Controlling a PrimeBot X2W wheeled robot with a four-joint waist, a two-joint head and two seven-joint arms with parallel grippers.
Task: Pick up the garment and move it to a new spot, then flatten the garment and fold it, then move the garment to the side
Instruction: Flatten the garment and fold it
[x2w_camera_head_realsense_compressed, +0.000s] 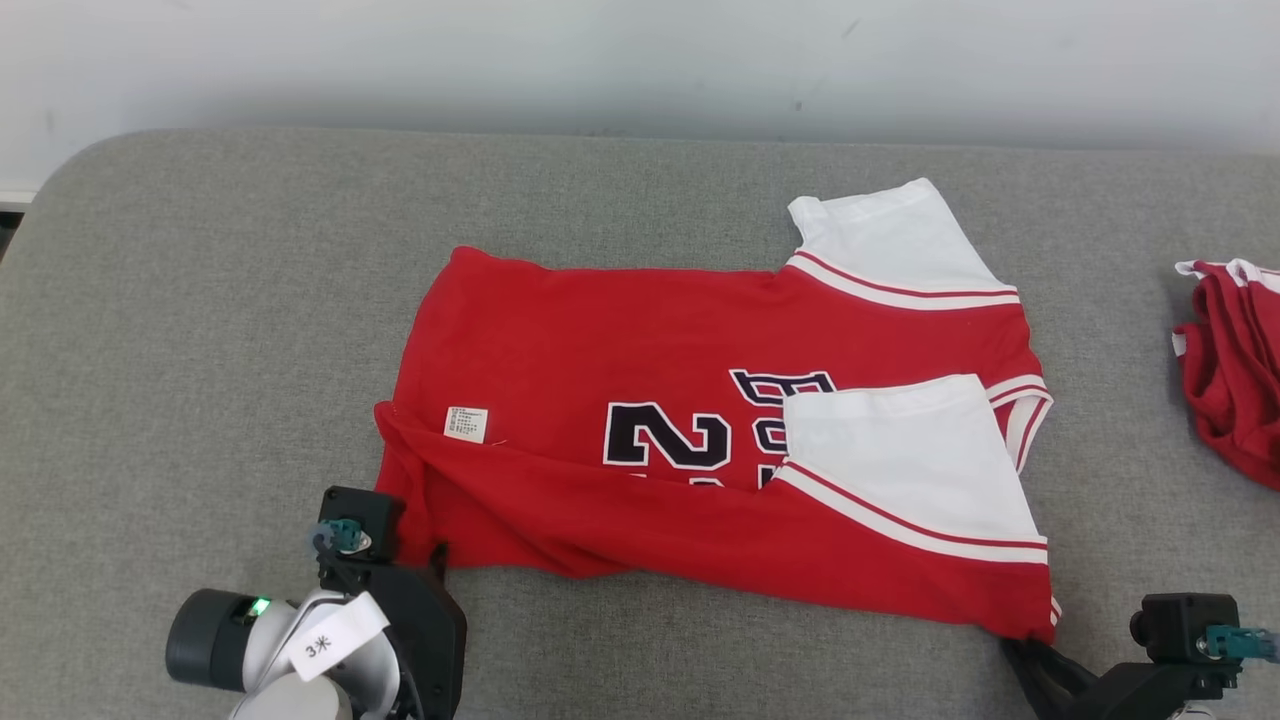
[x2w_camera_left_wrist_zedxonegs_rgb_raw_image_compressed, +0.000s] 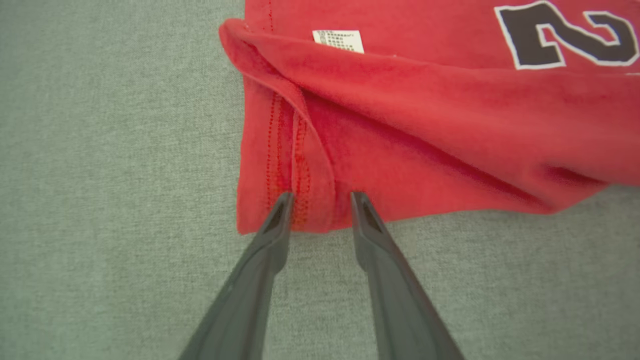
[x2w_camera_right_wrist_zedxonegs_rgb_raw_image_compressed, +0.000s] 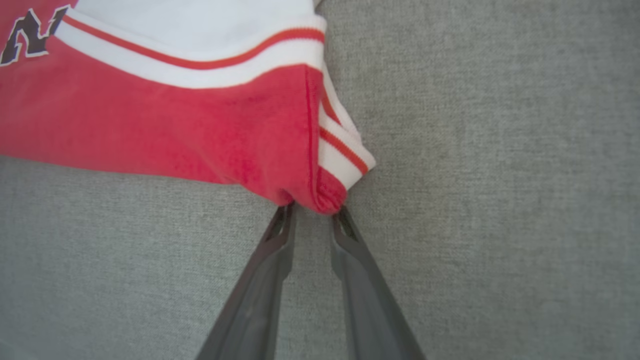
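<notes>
We see the garment (x2w_camera_head_realsense_compressed: 600, 340), a red jersey with white sleeves, lying partly folded in the middle of the grey surface (x2w_camera_head_realsense_compressed: 200, 300). Our left gripper (x2w_camera_left_wrist_zedxonegs_rgb_raw_image_compressed: 320, 200) stands wide, tips over its near hem corner. Our right gripper (x2w_camera_right_wrist_zedxonegs_rgb_raw_image_compressed: 315, 212) is narrow, tips touching the bunched opposite corner; we cannot tell whether it grips

Jersey (x2w_camera_head_realsense_compressed: 620, 340) lies mid-counter (x2w_camera_head_realsense_compressed: 200, 300), left hand (x2w_camera_left_wrist_zedxonegs_rgb_raw_image_compressed: 320, 197) at its near-left corner, right hand (x2w_camera_right_wrist_zedxonegs_rgb_raw_image_compressed: 316, 210) at its near-right corner; second garment (x2w_camera_head_realsense_compressed: 1235, 370) lies well apart, rightward.
</notes>
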